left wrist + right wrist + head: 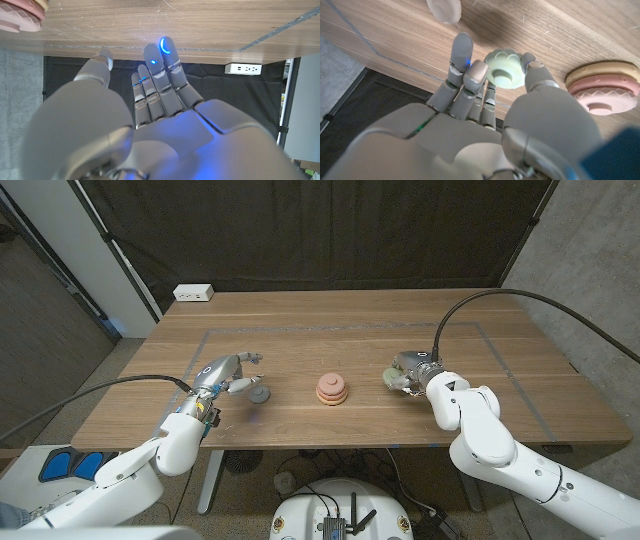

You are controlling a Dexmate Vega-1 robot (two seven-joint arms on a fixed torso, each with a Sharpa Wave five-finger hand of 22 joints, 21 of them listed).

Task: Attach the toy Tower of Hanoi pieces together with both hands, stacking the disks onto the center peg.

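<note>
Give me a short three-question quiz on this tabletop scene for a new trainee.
1. True or false: the stack of pink and tan disks stands on the wooden table between the left hand and the right hand.
2. Which hand has its thumb and fingers on either side of the pale green scalloped disk? A. left hand B. right hand C. neither
3. Fill in: the small grey piece lies beside the ___ hand.
Key: 1 true; 2 B; 3 left.
</note>
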